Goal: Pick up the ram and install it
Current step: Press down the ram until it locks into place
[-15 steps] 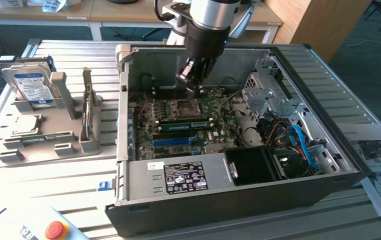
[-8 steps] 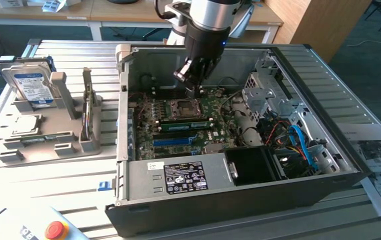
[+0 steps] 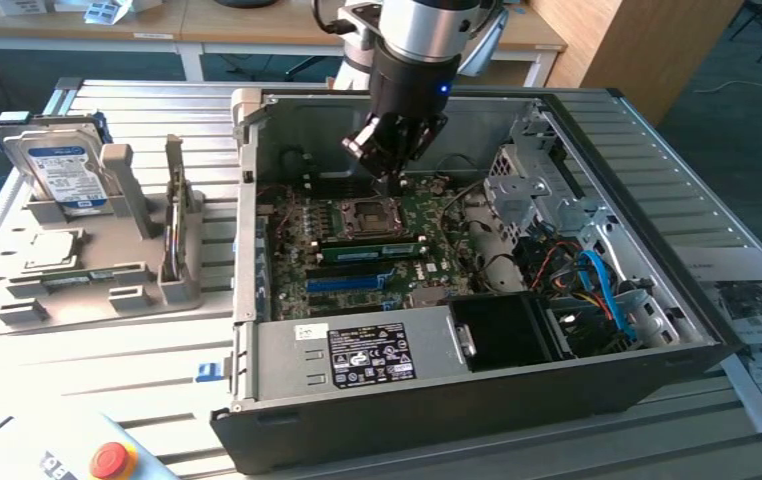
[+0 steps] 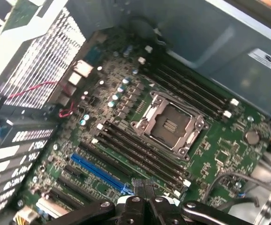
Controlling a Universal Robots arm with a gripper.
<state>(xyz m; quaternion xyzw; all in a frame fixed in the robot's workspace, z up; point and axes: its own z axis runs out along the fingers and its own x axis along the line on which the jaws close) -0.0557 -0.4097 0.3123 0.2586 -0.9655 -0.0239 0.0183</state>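
Okay so the gripper (image 3: 388, 182) is pinched shut, looks empty; the ram (image 3: 370, 247) sits at its 6 o'clock, lying 9-to-3.

The robot arm (image 3: 415, 40) is cut off by the top edge of the exterior view, and the printed sheets (image 3: 761, 330) by that view's right edge. The red button (image 3: 113, 459) is partly cropped at the bottom edge, and the label (image 3: 370, 355) on the power supply is too small to be read. In the wrist view, the gripper (image 4: 144, 197) is cut off by the picture's edge.
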